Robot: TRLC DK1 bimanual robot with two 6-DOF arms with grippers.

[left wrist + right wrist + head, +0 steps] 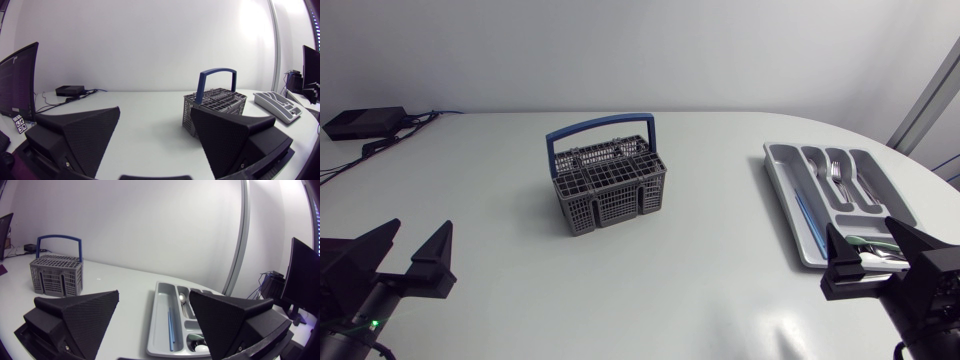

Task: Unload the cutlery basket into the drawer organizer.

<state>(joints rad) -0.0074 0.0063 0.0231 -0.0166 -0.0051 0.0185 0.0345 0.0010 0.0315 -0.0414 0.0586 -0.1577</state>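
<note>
Though well apart, cutlery basket (610, 205) and drawer organizer (784, 190).

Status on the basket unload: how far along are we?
Looks done or nearly so. Done: forks, a spoon and other cutlery lie in the drawer organizer. In hand: nothing; left gripper and right gripper are both open and empty. Left: nothing sticks up from the cutlery basket, but its inside is partly hidden, so perhaps only a check.
</note>
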